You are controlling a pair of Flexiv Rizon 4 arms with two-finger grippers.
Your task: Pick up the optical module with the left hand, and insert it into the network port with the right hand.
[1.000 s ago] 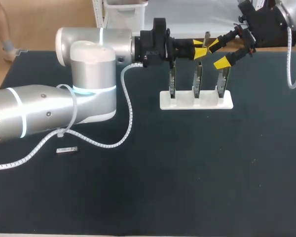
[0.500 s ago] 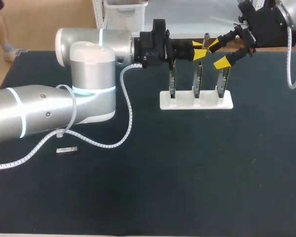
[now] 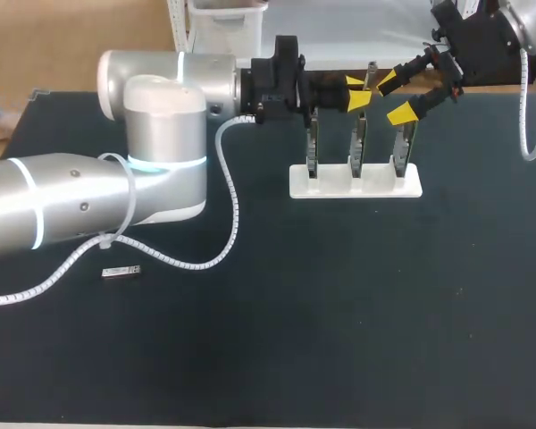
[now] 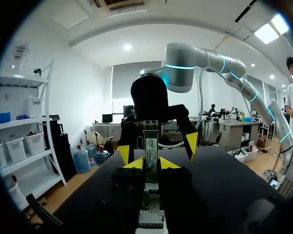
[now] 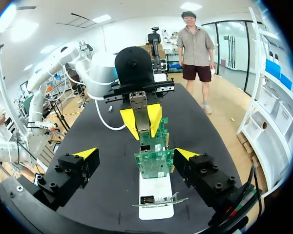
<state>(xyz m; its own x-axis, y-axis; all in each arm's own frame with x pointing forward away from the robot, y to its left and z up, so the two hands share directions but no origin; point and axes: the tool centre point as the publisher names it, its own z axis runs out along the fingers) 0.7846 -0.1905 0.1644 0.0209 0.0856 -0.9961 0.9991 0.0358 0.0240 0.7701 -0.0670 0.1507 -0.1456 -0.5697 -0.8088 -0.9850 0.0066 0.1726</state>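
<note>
Head view, upper middle: three boards (image 3: 358,143) in one rack (image 3: 375,186). Left gripper (image 3: 357,92) clamps, seemingly, one optical module (image 4: 150,139). Right gripper (image 3: 394,96) is spread wide. Second module (image 3: 121,271) lies lower left.

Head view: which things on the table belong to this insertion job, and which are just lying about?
Job:
optical module, clamped in the left gripper
right gripper, open
three upright network cards in the white stand

Lying about:
a second small silver module, flat on the table, untouched

Three upright boards (image 3: 357,147) block far side, near mat (image 3: 357,322) open
</note>
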